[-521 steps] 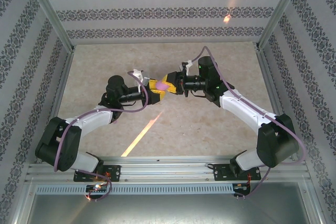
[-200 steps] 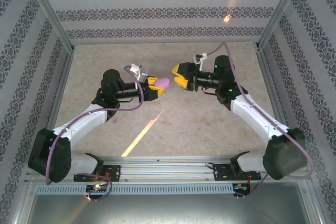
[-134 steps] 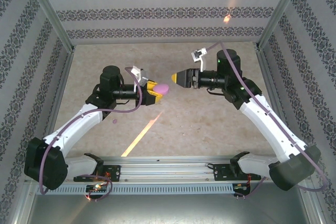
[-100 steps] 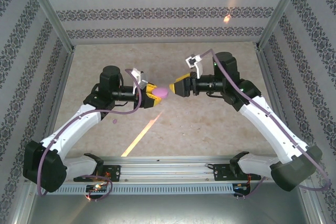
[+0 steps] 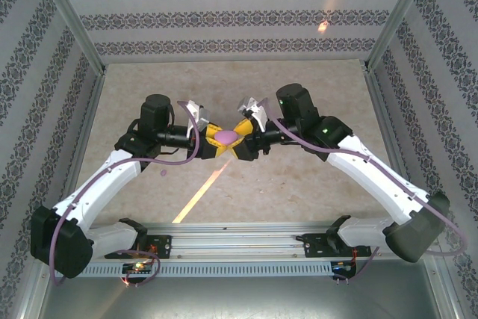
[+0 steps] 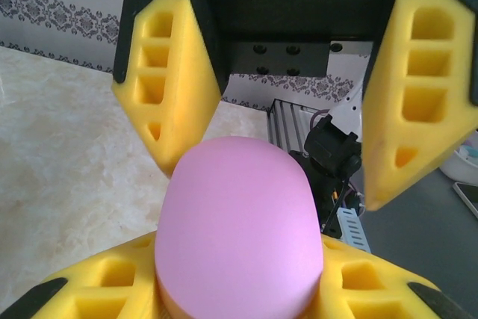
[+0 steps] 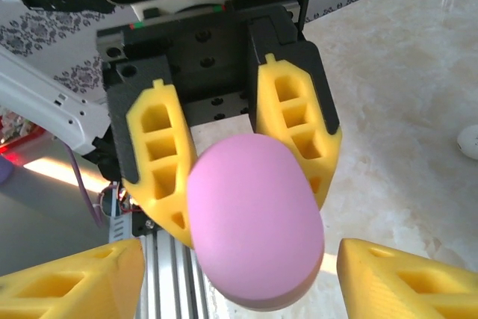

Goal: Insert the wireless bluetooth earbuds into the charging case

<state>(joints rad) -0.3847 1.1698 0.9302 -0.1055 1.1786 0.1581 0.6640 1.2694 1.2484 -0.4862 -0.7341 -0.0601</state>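
Now the left gripper (image 5: pixel 216 140), left of the case (image 5: pixel 226 137), clamps one end of it between narrowly set fingers and holds it in the air above the table (image 5: pixel 299 184). To the right of the case, the right gripper (image 5: pixel 241 139) stands wide. Its fingers (image 6: pixel 168 102) straddle the case's free end, though I cannot tell whether they touch it.

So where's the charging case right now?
The case is mid-table in the top view, clamped in the left gripper, with the open right gripper straddling it.
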